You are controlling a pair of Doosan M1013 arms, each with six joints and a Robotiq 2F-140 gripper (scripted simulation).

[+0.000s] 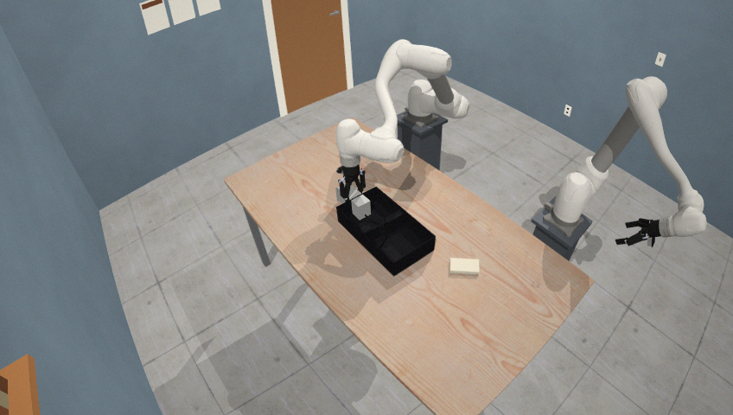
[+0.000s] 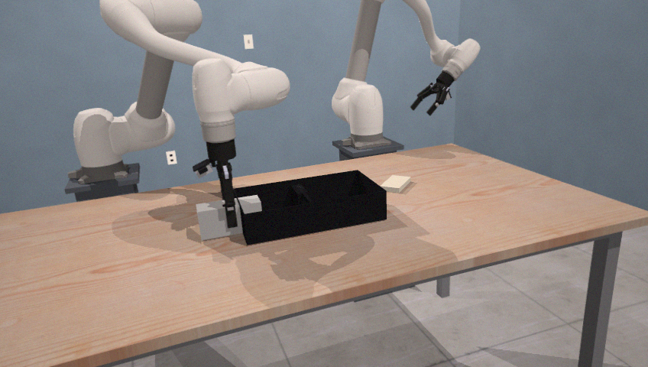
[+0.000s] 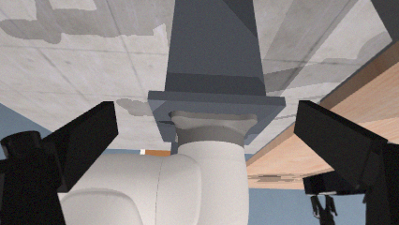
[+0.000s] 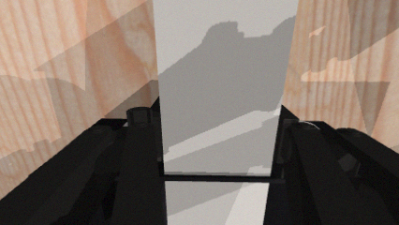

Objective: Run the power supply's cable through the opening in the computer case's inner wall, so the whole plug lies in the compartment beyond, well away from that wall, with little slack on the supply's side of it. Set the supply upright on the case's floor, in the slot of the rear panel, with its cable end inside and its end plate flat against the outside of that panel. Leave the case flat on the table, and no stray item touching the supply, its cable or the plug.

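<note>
The light grey power supply (image 1: 360, 207) (image 2: 211, 222) (image 4: 225, 84) passes through the rear panel of the black case (image 1: 360, 239) (image 2: 318, 222). Its inner end is inside the case, and much of its body is still outside. A thin dark edge (image 4: 217, 178) crosses it in the right wrist view. My right gripper (image 1: 354, 194) (image 2: 231, 222) (image 4: 214, 103) is shut on the supply just outside that panel. My left gripper (image 1: 623, 233) (image 2: 421, 110) (image 3: 206, 117) is open and empty, far beyond the table's edge. A dark cable-like curve shows near the inner wall; the plug cannot be made out.
A cream block (image 1: 464, 266) (image 2: 396, 183) lies on the wooden table (image 1: 436, 354) (image 2: 500, 218), beyond the case's far end and apart from it. The right arm reaches over the table at the case's rear end. The left arm stands beside the table.
</note>
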